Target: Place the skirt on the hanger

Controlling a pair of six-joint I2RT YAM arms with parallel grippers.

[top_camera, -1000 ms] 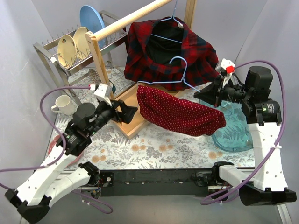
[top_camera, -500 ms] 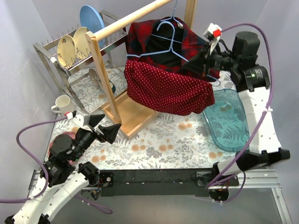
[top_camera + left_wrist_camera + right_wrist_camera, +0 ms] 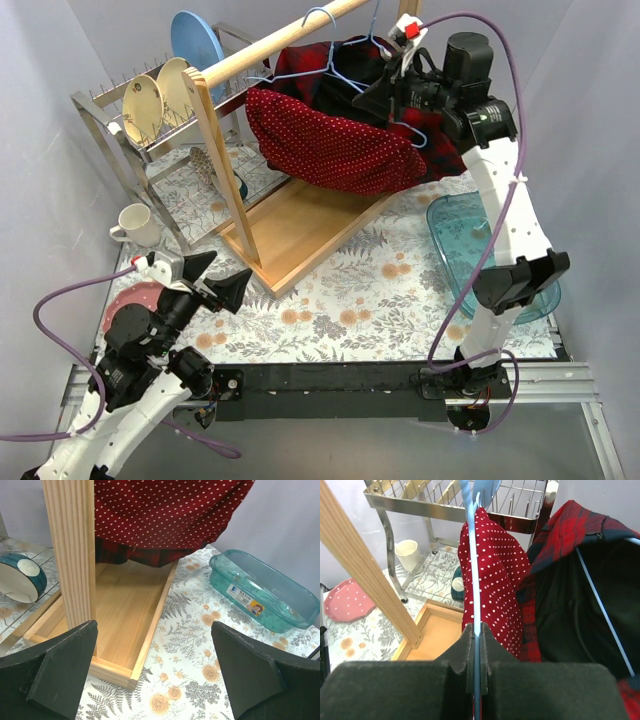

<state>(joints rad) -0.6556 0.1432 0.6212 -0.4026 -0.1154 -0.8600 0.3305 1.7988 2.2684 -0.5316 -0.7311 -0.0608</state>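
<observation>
My left gripper (image 3: pixel 224 272) sits low, jaws wide apart, leaving the rack room. Higher up, my right gripper (image 3: pixel 476 641) pinches the blue wire hanger (image 3: pixel 471 570), carrying the polka-dot skirt (image 3: pixel 330 150) draped across it, long axis crosswise to the wooden rail (image 3: pixel 265 48). The hook may be over the rail, but that is unclear.

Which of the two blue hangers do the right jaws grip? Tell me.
The hanger bearing the red dotted skirt; the jaws pinch its wire. The other hanger carries the plaid garment.
</observation>
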